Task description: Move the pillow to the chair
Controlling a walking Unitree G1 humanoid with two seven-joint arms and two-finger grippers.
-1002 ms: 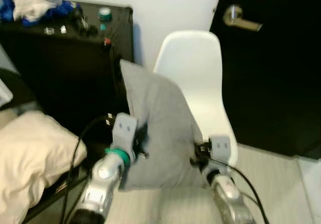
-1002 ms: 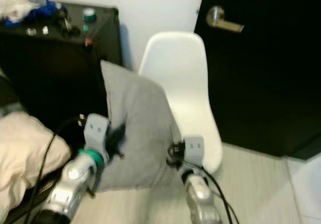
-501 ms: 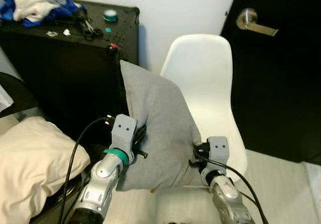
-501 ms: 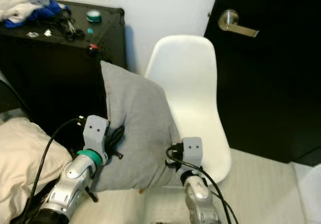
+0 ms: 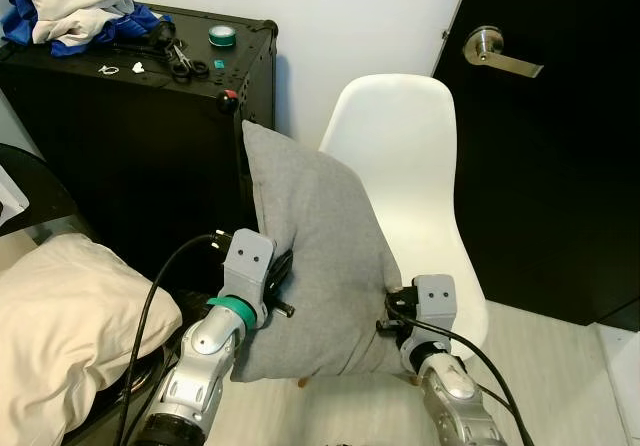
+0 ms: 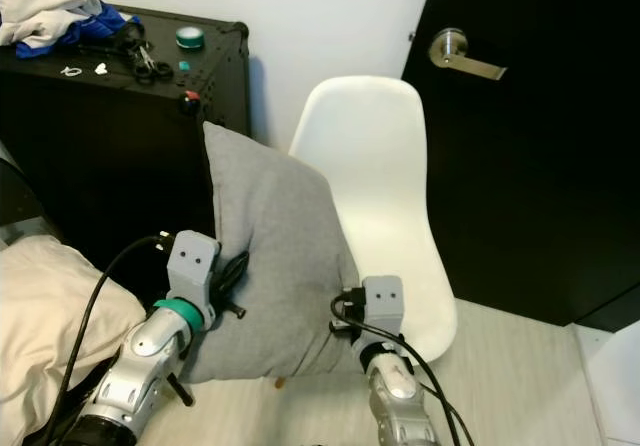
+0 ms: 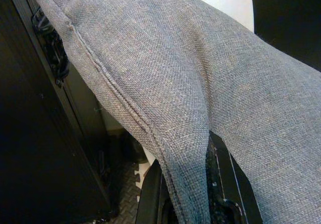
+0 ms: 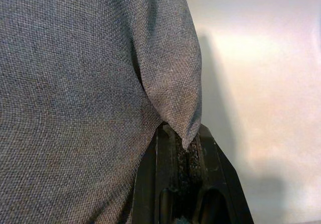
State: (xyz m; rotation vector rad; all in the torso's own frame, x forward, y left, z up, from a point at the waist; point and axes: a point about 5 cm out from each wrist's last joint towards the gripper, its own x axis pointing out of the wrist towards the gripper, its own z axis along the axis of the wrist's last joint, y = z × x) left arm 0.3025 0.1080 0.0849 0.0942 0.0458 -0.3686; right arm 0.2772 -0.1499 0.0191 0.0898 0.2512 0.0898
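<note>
Left gripper point(image 5: 280, 271) and right gripper point(image 5: 388, 311) each pinch the grey pillow point(image 5: 315, 256), held upright before the white chair point(image 5: 420, 196).

No legible text, label or number anywhere.

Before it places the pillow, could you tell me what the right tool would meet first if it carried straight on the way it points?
Probably the white chair. The right tool, shut on the pillow's edge, points at the white surface just past the cloth, though how far off is unclear.
</note>
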